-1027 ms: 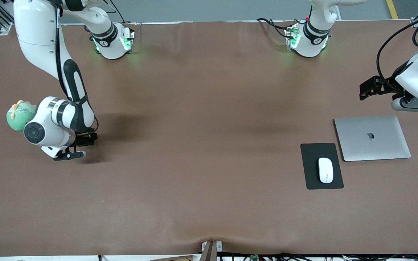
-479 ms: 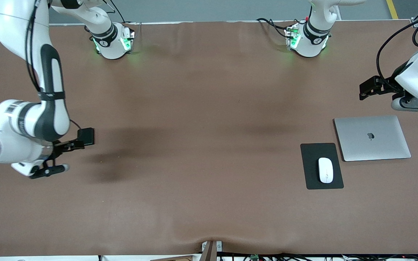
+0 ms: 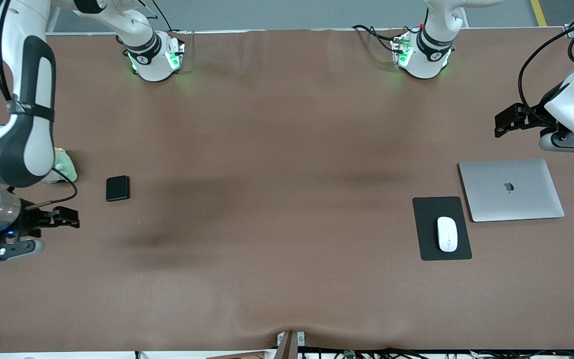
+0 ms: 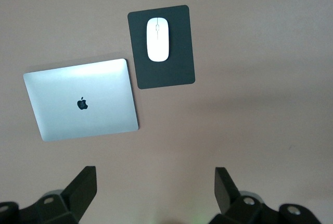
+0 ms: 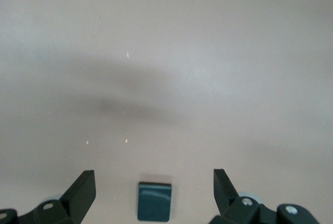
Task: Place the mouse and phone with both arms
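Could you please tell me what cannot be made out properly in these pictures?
- Green plush toy: front view, mostly hidden by the right arm's elbow.
- Right gripper: front view, wrist cut off by the picture's edge.
- Left gripper: front view, arm cut off at the edge.
- Phone: right wrist view, screen side indistinguishable.

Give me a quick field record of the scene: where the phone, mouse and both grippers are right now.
phone: flat on the table toward the right arm's end, free of any gripper
mouse: on the mouse pad, beside the closed laptop
right gripper: open, empty, over bare table beside the phone
left gripper: open, empty, waiting over the table at the left arm's end, near the laptop
green toy: partly hidden by the right arm, near the phone
table: brown cover
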### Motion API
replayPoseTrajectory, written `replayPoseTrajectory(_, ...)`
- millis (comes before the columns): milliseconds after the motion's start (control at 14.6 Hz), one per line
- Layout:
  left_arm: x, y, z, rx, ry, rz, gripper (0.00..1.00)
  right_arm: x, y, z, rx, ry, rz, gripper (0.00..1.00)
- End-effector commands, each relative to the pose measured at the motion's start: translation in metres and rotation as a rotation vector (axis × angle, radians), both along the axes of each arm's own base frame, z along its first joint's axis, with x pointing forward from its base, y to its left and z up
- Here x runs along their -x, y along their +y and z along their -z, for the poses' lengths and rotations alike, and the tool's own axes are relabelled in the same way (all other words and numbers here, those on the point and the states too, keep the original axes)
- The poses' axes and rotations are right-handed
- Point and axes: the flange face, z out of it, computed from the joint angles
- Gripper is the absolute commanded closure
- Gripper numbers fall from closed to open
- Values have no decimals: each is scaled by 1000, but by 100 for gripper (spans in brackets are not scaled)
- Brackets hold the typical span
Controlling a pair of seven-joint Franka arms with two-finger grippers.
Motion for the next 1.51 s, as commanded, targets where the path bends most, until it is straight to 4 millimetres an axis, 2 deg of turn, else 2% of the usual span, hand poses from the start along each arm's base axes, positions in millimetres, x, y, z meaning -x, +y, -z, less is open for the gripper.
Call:
replayPoseTrajectory(0,8,4,-8,6,18,13,0,0,-4,-47,13,-63,-17,0)
replayPoseTrajectory(68,11,6,-11,3,38,20,0,1,-4,-60,12,-86,-22,0)
replayPoseTrajectory(205,26,9,-34,7,25,35,0,10,-4,-100,-2,-150,-26,0)
replayPoseTrajectory(274,28,10,-37,10,19,34,0,15,-4,-118,-5,-173,-30,0)
replayPoseTrajectory(479,31,27,-43,14,11,13,0,29,-6,-148,-26,-216,-31,0)
replayPoseTrajectory(616,29,27,-44,5,2,14,0,39,-9,-152,-38,-184,-30,0)
replayPoseTrajectory(753,30,27,-45,-3,-5,13,0,56,-10,-159,-31,-106,-39,0)
replayPoseTrajectory(959,28,29,-45,9,-14,11,0,96,-11,-183,-20,25,-54,0)
replayPoseTrajectory(1096,27,26,-46,10,-17,16,0,107,-9,-188,-44,47,-71,0)
replayPoseTrajectory(1164,27,26,-45,13,-13,14,0,115,-19,-183,-62,62,-66,0)
replayPoseTrajectory(1438,27,26,-43,7,-9,15,0,145,-25,-185,2,51,-94,0)
